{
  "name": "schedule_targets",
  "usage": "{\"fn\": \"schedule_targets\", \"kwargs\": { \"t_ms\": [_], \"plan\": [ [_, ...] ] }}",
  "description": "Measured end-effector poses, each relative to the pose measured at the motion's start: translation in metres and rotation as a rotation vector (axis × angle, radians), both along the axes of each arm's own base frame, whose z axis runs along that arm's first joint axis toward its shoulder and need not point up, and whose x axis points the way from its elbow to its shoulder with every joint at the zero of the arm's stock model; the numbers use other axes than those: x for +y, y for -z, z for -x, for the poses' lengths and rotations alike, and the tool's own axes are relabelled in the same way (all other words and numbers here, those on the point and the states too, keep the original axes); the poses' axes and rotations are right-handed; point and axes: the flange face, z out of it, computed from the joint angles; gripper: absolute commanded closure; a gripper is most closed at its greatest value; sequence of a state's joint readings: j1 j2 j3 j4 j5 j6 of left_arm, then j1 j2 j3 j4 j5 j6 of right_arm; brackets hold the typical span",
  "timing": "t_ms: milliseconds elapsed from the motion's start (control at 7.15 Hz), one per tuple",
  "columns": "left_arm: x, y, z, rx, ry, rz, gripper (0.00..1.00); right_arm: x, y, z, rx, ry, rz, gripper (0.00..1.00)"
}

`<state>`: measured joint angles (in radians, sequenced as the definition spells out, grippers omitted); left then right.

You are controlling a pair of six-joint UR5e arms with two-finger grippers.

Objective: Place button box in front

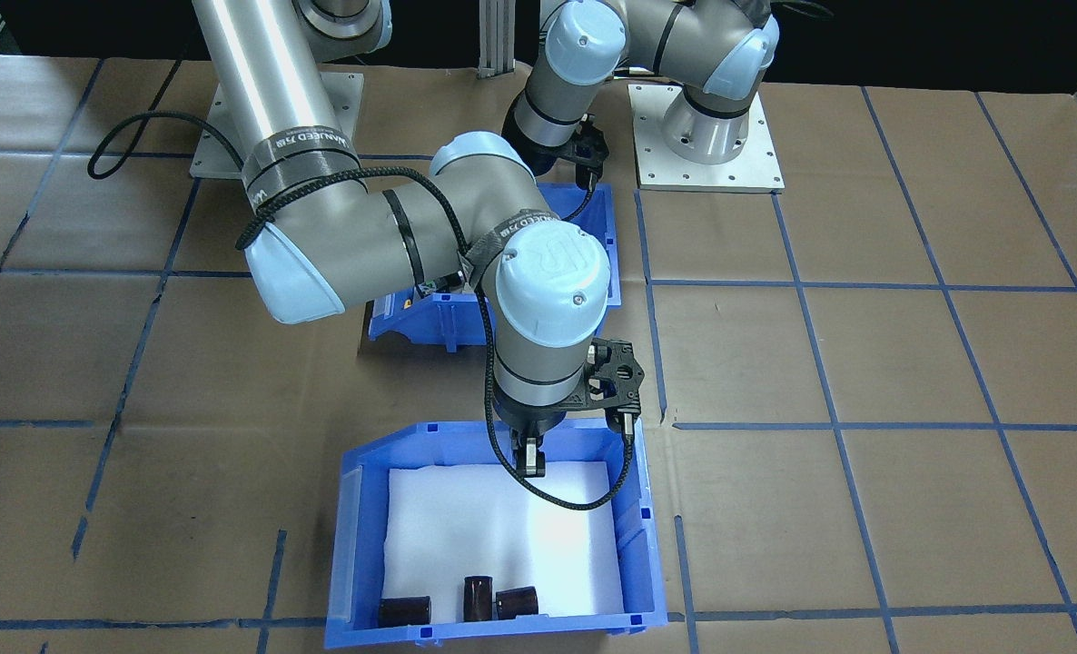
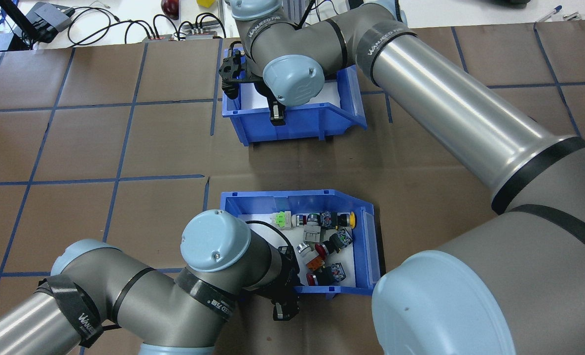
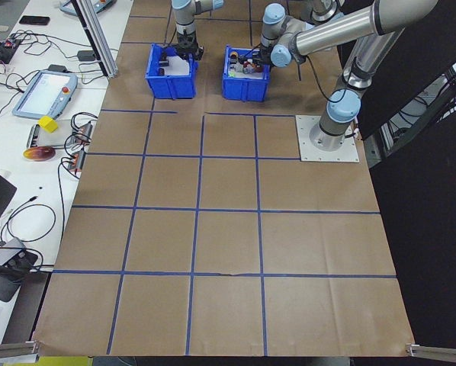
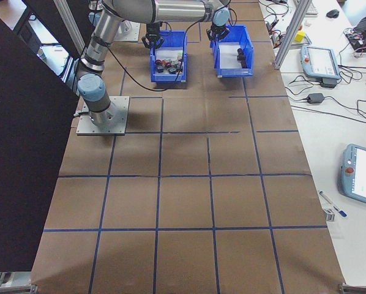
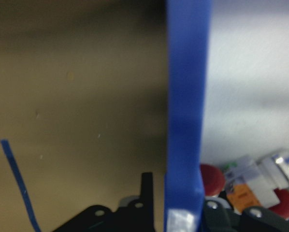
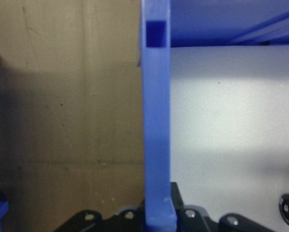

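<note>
Blue plastic with a white foam liner and a jumble of red, green, yellow and orange push-buttons, the button box (image 2: 366,236) sits nearest the robot, its rear wall pinched by the left gripper (image 2: 283,301), while farther off the right gripper (image 2: 276,114) clamps the second bin's (image 2: 302,123) wall.

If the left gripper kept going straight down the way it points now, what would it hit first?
Its fingers already straddle the near wall of the button box, so the left gripper would likely meet that blue wall at the palm, or the table beneath; depth is unclear.
</note>
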<state>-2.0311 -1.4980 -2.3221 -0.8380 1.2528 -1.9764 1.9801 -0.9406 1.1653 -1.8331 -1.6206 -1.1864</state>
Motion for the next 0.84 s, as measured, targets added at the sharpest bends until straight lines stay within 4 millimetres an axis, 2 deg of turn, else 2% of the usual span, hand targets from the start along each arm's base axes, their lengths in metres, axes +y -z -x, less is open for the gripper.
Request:
{"fn": "schedule_targets", "kwargs": {
  "t_ms": [140, 419, 559, 839],
  "plan": [
    [-0.002, -0.008, -0.001, 0.007, 0.013, 0.022, 1.00, -0.008, -0.020, 0.021, 0.000, 0.002, 0.027, 0.93],
    [-0.019, -0.033, -0.005, -0.015, 0.044, 0.097, 1.00, -0.035, -0.056, 0.096, 0.003, -0.003, 0.061, 0.93],
    [-0.037, -0.047, -0.009, -0.024, 0.048, 0.123, 1.00, -0.046, -0.073, 0.139, 0.007, -0.001, 0.071, 0.93],
    [-0.093, -0.067, -0.037, -0.024, 0.011, 0.164, 1.00, -0.060, -0.100, 0.231, 0.023, -0.001, 0.068, 0.93]
  ]
}}
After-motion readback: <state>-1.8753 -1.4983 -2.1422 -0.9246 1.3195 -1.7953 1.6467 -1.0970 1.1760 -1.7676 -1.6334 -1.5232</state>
